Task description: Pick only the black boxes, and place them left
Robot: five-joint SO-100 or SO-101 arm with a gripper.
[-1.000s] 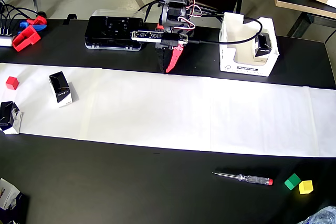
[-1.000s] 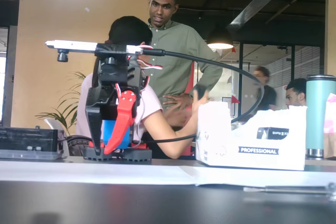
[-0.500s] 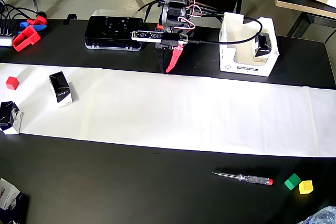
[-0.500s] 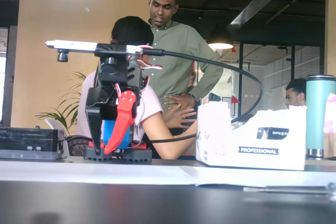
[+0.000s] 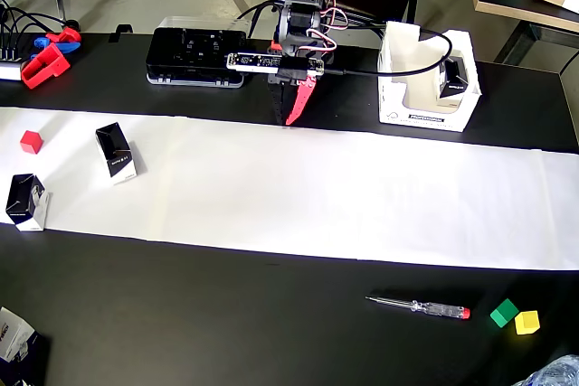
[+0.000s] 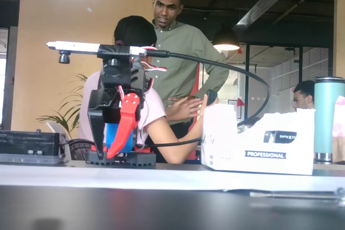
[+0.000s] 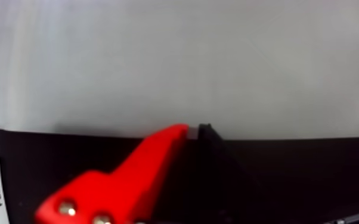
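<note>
Overhead surface: a black table [image 5: 271, 314] crossed by a wide white paper strip [image 5: 362, 205]; chair legs and floor along the top edge.
Overhead boxes: two black boxes at the strip's left end, one [image 5: 116, 152] tipped with its long axis running top to bottom of the view, the other [image 5: 26, 202] at the strip's near left edge, leaning a little left. A third black box [image 5: 455, 77] sits inside the white carton [image 5: 425, 119] at upper right.
Overhead room: the middle and right of the strip lie bare; a red cube [image 5: 32, 141] sits near the left boxes, and a screwdriver [image 5: 418, 306], green cube [image 5: 504, 313] and yellow cube [image 5: 526, 322] lie on the near table.
Overhead gripper: the gripper [image 5: 294, 115] hangs at the strip's far edge, fingers pressed together, holding nothing.
Fixed room: two people [image 6: 183, 52] behind the arm; a lamp above.
Fixed gripper: the gripper [image 6: 105, 153] points down, tips near the table.
Wrist gripper: red and black tips of the gripper [image 7: 194, 129] meet at the paper's edge.
</note>
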